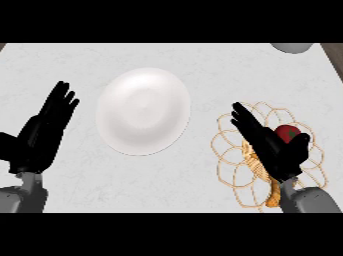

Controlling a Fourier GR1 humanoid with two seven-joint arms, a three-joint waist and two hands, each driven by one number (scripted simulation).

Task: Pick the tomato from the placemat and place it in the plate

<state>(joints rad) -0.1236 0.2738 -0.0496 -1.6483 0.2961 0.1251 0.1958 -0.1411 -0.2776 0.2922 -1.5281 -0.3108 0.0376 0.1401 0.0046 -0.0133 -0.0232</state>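
A red tomato [288, 132] lies on a golden wire-pattern placemat [233, 145] at the right of the counter. My right hand [273, 150] hovers over the placemat just left of the tomato, fingers straight, thumb close beside the tomato, partly hiding it. A white plate [143, 110] sits in the middle of the counter, with nothing on it. My left hand [45, 132] rests open at the left, fingers pointing up, apart from the plate.
A pale grey rounded object [293, 47] shows at the counter's far right edge, cut off by the view's top. The white counter top [203, 65] ends at dark wood strips left and right.
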